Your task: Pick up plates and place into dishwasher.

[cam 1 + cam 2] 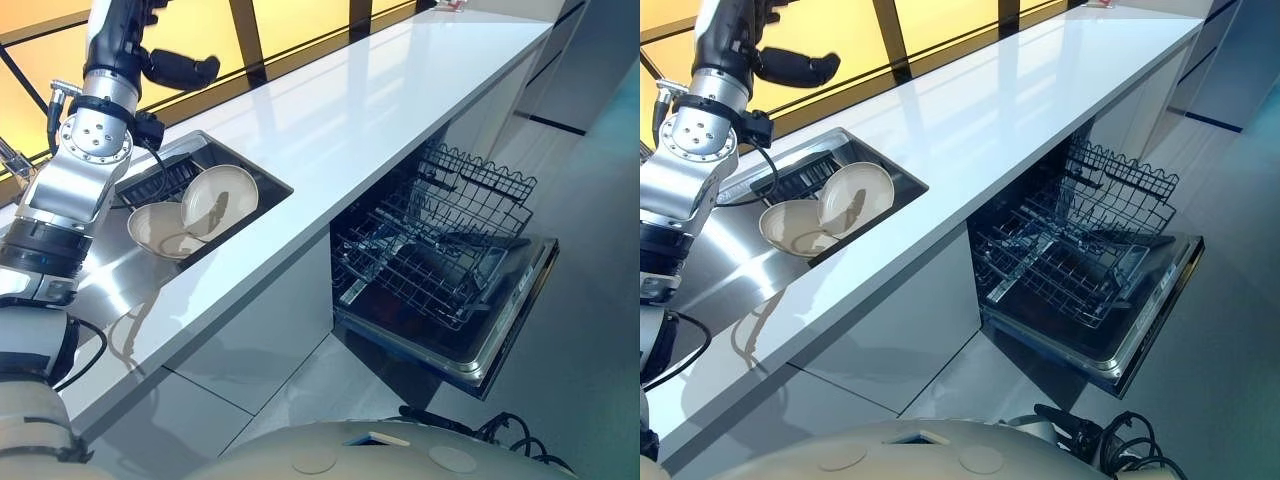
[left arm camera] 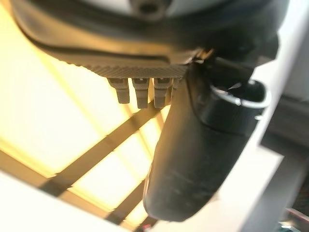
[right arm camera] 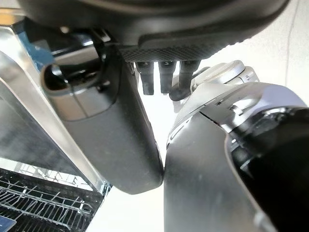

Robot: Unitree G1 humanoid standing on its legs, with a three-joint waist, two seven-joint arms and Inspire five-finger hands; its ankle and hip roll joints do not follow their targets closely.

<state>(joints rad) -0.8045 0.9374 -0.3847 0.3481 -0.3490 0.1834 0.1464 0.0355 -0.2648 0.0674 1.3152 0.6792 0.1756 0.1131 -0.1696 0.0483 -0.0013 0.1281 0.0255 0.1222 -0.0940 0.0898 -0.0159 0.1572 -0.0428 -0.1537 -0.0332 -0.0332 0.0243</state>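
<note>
The long white counter [image 1: 380, 110] runs from 7 o'clock up to 1 o'clock across the head views, with an amber window along its far edge.

Below its front edge, at about 4 o'clock, the dishwasher [image 1: 505, 330] stands with its door dropped flat. The lower rack [image 1: 420, 265] is drawn out over the door, and the upper rack [image 1: 485, 180] is pulled forward above it. I can see no plate in either rack, so nothing looks loaded yet.

At 9 o'clock the sink [image 1: 272, 187] is sunk into the counter. Both task pieces lie in it. A tilted plate [image 1: 218, 198] leans up on its edge with its pale hollow face turned toward the camera. A flatter plate [image 1: 160, 232] sits just beside it at its 8 o'clock, and the two overlap.

The left hand [image 1: 183, 68] hangs raised at 11 o'clock, well above the sink and apart from both plates. Its wrist view shows the fingers [image 2: 140, 92] relaxed and the thumb standing out, with nothing in its grasp. The right hand [image 3: 116, 140] idles low near the dishwasher, likewise slack and empty.

My judgement is that the task is at its very start. The left hand must come down to the sink and take the tilted plate first, since its raised rim is the easier one to grip. It must then carry it across to the racks and repeat for the second.
</note>
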